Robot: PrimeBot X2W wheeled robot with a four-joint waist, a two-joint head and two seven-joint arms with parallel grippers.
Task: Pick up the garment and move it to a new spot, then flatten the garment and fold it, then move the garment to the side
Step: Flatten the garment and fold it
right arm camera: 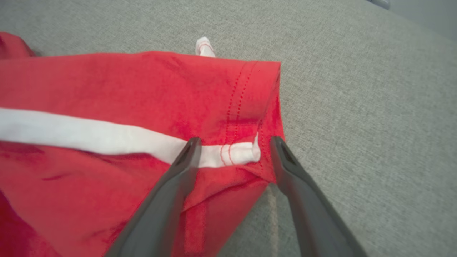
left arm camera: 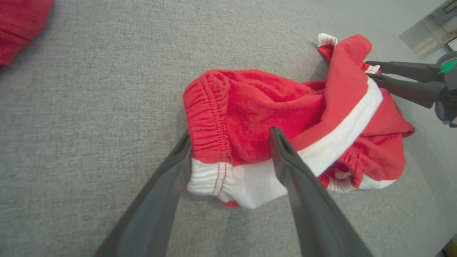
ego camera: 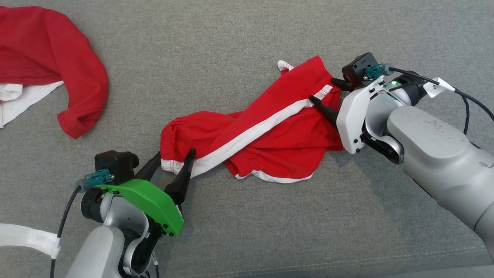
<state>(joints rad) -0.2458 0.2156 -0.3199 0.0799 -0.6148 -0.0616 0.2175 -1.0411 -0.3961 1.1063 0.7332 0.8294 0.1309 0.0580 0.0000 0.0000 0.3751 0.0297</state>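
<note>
The garment [ego camera: 270, 127] is a pair of red shorts with a white side stripe, lying crumpled and stretched diagonally on the grey fabric surface. My left gripper [ego camera: 173, 153] stands open at its lower left end, one finger on each side of the elastic waistband corner [left arm camera: 214, 117]. My right gripper [ego camera: 322, 89] is open at the upper right end, its fingers straddling the stitched hem [right arm camera: 242, 107] where the white stripe ends. In the left wrist view the right gripper [left arm camera: 370, 70] shows at the far end of the shorts [left arm camera: 250, 103]. Neither gripper pinches the cloth.
A second red and white garment [ego camera: 58, 69] lies bunched at the far left, with its edge [left arm camera: 21, 28] in the left wrist view. A white strap [ego camera: 27, 237] runs along the lower left. A seam [ego camera: 347, 262] crosses the surface near the front edge.
</note>
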